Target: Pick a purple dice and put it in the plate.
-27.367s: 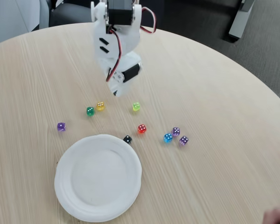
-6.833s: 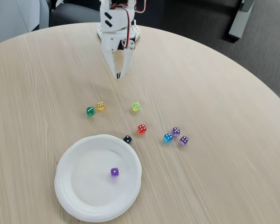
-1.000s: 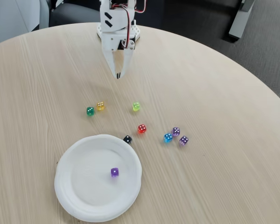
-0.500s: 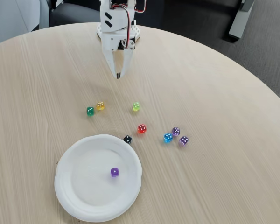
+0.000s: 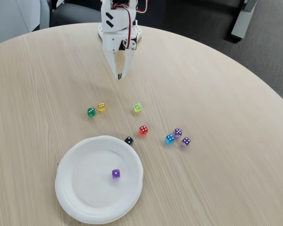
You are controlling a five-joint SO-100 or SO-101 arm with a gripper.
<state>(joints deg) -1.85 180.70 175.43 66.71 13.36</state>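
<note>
The purple dice [image 5: 115, 173] lies inside the white paper plate [image 5: 73, 193], a little right of the plate's middle, in the fixed view. My white gripper [image 5: 119, 77] hangs far from it near the table's back edge, pointing down, with its two fingers closed to a tip and nothing held between them.
Loose dice lie between gripper and plate: green [image 5: 91, 112], yellow [image 5: 101, 106], lime [image 5: 137, 107], red [image 5: 143, 130], black [image 5: 129, 141] touching the plate's rim, blue [image 5: 170, 139], and two pale lilac ones [image 5: 178, 133] [image 5: 185, 141]. The round wooden table's edge curves at right.
Long ago the purple dice lay on the table left of the plate; it now rests in the plate. Over the last second nothing has moved.
</note>
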